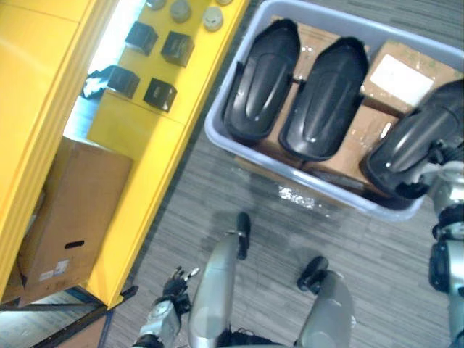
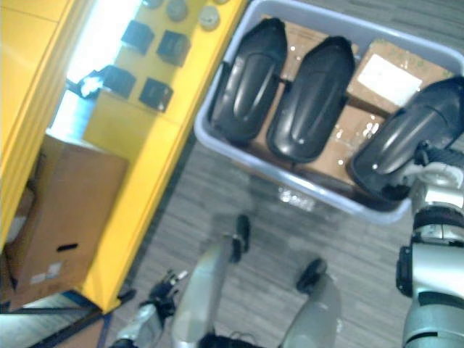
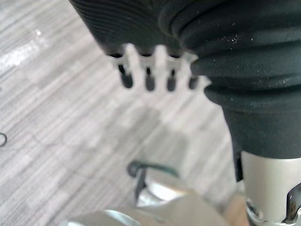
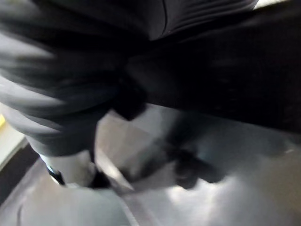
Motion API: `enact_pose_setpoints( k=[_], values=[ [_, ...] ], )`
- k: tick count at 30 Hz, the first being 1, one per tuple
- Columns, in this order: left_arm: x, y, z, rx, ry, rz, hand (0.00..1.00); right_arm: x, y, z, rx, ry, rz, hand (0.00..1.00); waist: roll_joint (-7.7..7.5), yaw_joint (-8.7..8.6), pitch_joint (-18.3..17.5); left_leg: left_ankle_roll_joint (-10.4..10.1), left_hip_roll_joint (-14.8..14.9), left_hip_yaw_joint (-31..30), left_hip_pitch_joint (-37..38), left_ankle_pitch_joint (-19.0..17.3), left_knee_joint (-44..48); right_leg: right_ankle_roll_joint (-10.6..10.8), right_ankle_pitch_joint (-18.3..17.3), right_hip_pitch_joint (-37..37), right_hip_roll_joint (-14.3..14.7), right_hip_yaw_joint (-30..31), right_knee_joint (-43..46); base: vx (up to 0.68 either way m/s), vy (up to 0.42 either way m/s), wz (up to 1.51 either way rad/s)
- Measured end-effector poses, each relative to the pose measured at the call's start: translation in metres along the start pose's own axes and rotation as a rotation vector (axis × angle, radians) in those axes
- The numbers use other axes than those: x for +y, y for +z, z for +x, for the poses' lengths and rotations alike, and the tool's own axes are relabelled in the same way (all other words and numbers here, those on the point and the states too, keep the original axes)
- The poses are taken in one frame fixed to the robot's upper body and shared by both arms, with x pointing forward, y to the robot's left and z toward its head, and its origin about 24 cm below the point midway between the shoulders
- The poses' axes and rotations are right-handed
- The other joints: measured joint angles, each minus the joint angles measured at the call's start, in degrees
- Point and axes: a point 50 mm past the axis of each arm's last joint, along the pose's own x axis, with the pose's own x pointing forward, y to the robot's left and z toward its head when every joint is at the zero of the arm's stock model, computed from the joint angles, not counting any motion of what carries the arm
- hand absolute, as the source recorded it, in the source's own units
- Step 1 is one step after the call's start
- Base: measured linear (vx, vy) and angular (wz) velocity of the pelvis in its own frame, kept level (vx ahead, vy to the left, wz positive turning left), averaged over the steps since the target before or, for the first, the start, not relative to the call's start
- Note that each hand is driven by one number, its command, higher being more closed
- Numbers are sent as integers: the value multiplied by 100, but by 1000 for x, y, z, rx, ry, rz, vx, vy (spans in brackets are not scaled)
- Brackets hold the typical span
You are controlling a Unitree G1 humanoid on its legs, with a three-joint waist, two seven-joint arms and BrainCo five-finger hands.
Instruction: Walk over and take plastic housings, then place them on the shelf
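The left robot hand (image 3: 149,77) is hung low, relaxed and empty. Glossy black moulded plastic housings (image 1: 322,98) are laid side by side in a pale grey plastic bin (image 1: 290,161), likely for lifting singly. The right robot hand (image 2: 429,165) is set against the rightmost, its grip indiscernible.

Right hand partly out of sight

The right hand (image 1: 441,154) is in front of the rightmost housing (image 1: 409,148), partly cut off by the right edge. The dark shapes close to the right wrist camera are the hand itself and the housing. The right edge cuts off the bin's (image 1: 217,138) right side, and the top edge the round parts (image 1: 180,10). The shelf (image 1: 138,130) partly covers a cardboard box (image 1: 69,210).
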Motion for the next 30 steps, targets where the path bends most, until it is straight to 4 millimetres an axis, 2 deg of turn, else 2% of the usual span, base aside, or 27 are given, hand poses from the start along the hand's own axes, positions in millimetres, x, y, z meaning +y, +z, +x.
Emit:
enact_pose_setpoints(
  k=[7,11,14,17,18,19,21,22,24,26,29,30],
  values=[
    [-2,-1,0,-4,-8,17,0,-1,-4,0,-6,-53,-96,100,51,1,-37,-27,-6,-21,90,123,-120,-2,0,47,17,-22,-17,0,-10,2],
    [-4,5,0,-51,-16,-12,0,5,-8,-3,-34,-109,-153,100,62,-33,-70,-27,-2,-61,215,123,-160,1,4,240,59,-91,-105,-2,-7,4],
    [-15,19,0,-128,-45,-84,0,12,-1,-9,-110,-130,-176,100,42,-67,-77,-34,33,-107,311,127,-186,11,30,428,132,-148,-229,5,-4,4],
    [-23,43,-5,-246,-79,-168,0,26,14,-21,-245,-126,-180,100,-162,-83,-80,-80,55,-65,642,167,-375,10,73,717,196,-154,-440,34,-21,-6],
    [-21,55,-8,-310,-76,-204,0,32,19,-27,-298,-113,-176,100,-322,-115,-84,-106,55,-53,796,193,-495,7,82,847,220,-166,-538,44,-35,-3],
    [-20,61,-10,-340,-74,-229,0,35,22,-31,-326,-112,-172,100,-406,-140,-81,-118,54,-43,877,206,-565,6,84,917,233,-174,-592,74,-58,-2],
    [-16,88,-21,-465,-87,-318,0,39,31,-45,-424,-115,-100,100,-699,-212,-60,-181,69,-24,1239,253,-847,6,172,1288,333,-232,-946,77,-42,-4],
    [-15,95,-24,-496,-95,-342,0,39,31,-48,-446,-121,-92,100,-764,-219,-62,-193,69,-17,1350,267,-929,12,199,1412,368,-255,-1057,113,-32,-3],
    [-13,124,-42,-631,-125,-382,0,40,28,-61,-508,-130,-74,100,-1006,-240,-97,-239,62,11,1787,307,-1243,31,323,1888,452,-330,-1500,126,-34,-1],
    [-10,144,-53,-720,-126,-397,0,48,20,-72,-537,-110,-72,100,-1176,-253,-205,-261,53,53,2094,321,-1472,59,412,2219,558,-352,-1822,131,-56,-5],
    [-9,168,-69,-834,-125,-395,0,58,9,-88,-572,-86,-76,100,-1366,-369,-539,-292,-4,34,2335,340,-1746,72,596,2587,624,-505,-2321,145,-37,8],
    [-13,174,-72,-863,-133,-373,0,60,10,-91,-587,-87,-83,100,-1384,-375,-595,-292,-15,75,2454,341,-1828,75,676,2715,670,-495,-2472,144,4,-11]
  ],
)
